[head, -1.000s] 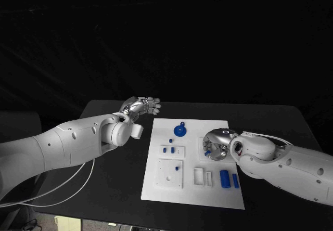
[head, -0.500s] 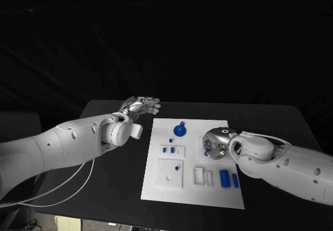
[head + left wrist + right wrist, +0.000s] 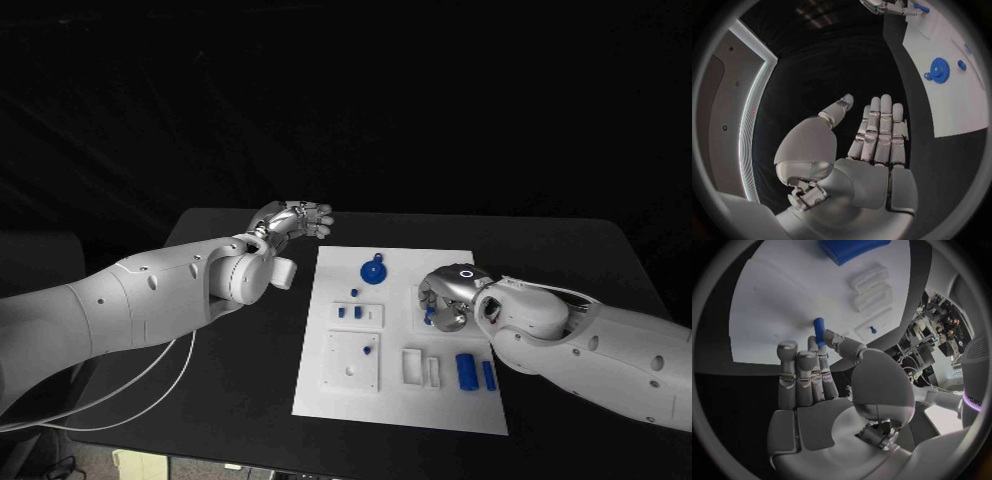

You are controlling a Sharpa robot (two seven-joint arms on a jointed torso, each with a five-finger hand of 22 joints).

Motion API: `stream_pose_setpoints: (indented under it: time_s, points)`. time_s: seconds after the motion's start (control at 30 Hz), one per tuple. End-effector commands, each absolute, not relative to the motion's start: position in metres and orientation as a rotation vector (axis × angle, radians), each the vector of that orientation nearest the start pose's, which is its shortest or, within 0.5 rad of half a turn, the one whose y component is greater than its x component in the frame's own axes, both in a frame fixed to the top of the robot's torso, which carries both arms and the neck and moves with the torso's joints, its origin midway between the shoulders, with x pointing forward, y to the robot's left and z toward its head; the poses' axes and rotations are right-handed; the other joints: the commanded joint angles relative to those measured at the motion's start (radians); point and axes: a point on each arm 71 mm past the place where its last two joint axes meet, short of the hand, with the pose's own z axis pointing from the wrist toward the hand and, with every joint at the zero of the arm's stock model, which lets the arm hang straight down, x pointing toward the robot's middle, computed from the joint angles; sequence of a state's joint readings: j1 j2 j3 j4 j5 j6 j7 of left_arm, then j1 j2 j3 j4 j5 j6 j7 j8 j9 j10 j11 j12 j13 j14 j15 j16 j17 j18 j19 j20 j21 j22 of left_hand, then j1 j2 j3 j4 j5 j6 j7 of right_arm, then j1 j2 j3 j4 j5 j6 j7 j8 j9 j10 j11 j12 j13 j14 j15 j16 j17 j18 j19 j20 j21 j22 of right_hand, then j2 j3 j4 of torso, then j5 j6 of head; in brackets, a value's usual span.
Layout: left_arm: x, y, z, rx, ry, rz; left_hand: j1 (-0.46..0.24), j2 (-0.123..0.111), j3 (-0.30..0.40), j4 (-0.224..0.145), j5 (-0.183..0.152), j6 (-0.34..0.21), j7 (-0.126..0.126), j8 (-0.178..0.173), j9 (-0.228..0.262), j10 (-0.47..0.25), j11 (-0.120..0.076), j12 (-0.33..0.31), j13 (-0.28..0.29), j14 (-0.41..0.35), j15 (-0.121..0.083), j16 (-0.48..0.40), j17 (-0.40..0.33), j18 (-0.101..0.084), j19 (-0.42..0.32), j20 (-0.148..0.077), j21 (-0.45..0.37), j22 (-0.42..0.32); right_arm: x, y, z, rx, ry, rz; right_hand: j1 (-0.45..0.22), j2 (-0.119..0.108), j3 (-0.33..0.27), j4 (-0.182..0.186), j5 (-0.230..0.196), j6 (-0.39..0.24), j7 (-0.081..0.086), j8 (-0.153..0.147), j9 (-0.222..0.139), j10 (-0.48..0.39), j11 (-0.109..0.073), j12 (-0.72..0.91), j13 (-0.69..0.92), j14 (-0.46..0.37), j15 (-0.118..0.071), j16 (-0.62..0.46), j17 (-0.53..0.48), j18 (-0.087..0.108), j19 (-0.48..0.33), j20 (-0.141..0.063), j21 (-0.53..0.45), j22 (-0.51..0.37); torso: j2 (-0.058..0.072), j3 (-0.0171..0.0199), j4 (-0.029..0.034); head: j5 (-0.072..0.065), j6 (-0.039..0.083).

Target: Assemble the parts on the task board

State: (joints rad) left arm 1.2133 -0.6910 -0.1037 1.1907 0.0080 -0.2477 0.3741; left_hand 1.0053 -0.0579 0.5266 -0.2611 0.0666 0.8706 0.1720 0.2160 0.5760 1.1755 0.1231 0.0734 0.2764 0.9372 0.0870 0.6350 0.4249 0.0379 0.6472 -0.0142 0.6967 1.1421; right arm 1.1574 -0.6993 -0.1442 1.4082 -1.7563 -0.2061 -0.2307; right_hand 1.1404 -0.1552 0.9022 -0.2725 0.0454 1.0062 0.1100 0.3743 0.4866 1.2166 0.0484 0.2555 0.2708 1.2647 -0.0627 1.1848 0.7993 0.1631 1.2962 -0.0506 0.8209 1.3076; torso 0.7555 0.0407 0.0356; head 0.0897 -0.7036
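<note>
Since a second ago, the right hand [image 3: 450,300] has slid a little toward the middle of the task board [image 3: 405,400], and the blue peg [image 3: 819,330] in its grip went with it. Nothing else has moved.

That right hand pinches the small blue peg between its thumb and a finger. Its other fingers [image 3: 798,375] are curled inward and close together. The hand is low over the right part of the white board, near the upper half.

Away from the board, the left hand [image 3: 293,219] hangs over the black table [image 3: 562,250], near the far left corner. It holds nothing. Its fingers [image 3: 879,130] are straight and side by side, with the thumb out to one side.

On the board lie a round blue gear [image 3: 374,270], some tiny blue pegs [image 3: 348,312] and two blue bars [image 3: 476,371] near the right edge.

No writing can be read on any of these things.
</note>
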Motion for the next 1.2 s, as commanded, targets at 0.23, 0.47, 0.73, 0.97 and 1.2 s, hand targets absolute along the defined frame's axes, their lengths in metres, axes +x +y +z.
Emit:
stream_pose_setpoints:
  time_s: [0.23,0.47,0.73,0.97,1.2]
  points:
    - [0.541,0.231,-0.212,-1.14,1.428,-1.412,-0.012,0.0,0.0,0.009,-0.001,-0.005,0.0,0.006,-0.001,-0.01,0.0,-0.001,-0.001,0.006,0.0,-0.007,0.002,0.008,0.005,0.002,-0.004,0.002,0.471,-0.162,-0.241,-0.479,1.713,0.411,0.015,-0.002,0.011,0.003,0.003,0.012,0.0,0.008,0.006,0.029,-0.008,0.018,0.017,0.005,-0.008,-0.007,-0.002,0.099,0.012,-0.002,0.008,0.019,0.0,0.0002,-0.0012,-0.003,0.001]
    - [0.541,0.231,-0.212,-1.14,1.427,-1.412,-0.012,0.001,0.0,0.01,-0.001,-0.005,0.0,0.006,-0.001,-0.01,0.0,-0.001,-0.001,0.007,0.0,-0.008,0.003,0.008,0.005,0.002,-0.004,0.002,0.469,-0.156,-0.228,-0.48,1.661,0.442,0.015,-0.01,0.017,0.006,0.003,0.016,-0.003,0.01,0.01,0.033,-0.01,0.022,0.019,0.009,-0.011,-0.008,-0.002,0.099,0.015,-0.004,0.009,0.018,0.0,0.0004,-0.001,-0.003,0.004]
    - [0.541,0.231,-0.212,-1.139,1.427,-1.412,-0.012,0.001,0.0,0.01,-0.001,-0.006,0.0,0.007,-0.002,-0.01,0.0,-0.001,-0.002,0.007,0.0,-0.009,0.004,0.008,0.005,0.002,-0.004,0.002,0.458,-0.137,-0.217,-0.473,1.638,0.534,0.015,-0.015,0.022,0.011,0.003,0.02,-0.004,0.012,0.013,0.035,-0.012,0.024,0.021,0.013,-0.013,-0.009,-0.003,0.099,0.019,-0.007,0.01,0.017,0.0,0.0001,-0.001,-0.001,0.004]
    - [0.541,0.229,-0.212,-1.138,1.428,-1.414,-0.012,0.001,0.0,0.01,-0.001,-0.006,0.0,0.007,-0.002,-0.01,0.0,-0.001,-0.002,0.007,0.0,-0.009,0.005,0.008,0.005,0.002,-0.004,0.002,0.446,-0.103,-0.216,-0.519,1.623,0.63,0.014,-0.015,0.022,0.012,0.003,0.02,-0.004,0.011,0.013,0.036,-0.012,0.024,0.022,0.014,-0.013,-0.01,-0.003,0.099,0.019,-0.007,0.01,0.017,0.001,0.0007,-0.0012,0.0,0.003]
    - [0.541,0.222,-0.212,-1.134,1.434,-1.427,-0.012,0.001,0.0,0.011,-0.001,-0.006,0.0,0.007,-0.002,-0.01,0.0,-0.001,-0.002,0.007,0.0,-0.009,0.005,0.008,0.005,0.002,-0.005,0.003,0.429,-0.071,-0.231,-0.555,1.628,0.712,0.014,-0.015,0.023,0.012,0.003,0.02,-0.004,0.011,0.013,0.036,-0.012,0.024,0.022,0.014,-0.013,-0.01,-0.003,0.099,0.02,-0.007,0.01,0.017,0.0,-0.0007,0.0005,0.0,0.004]
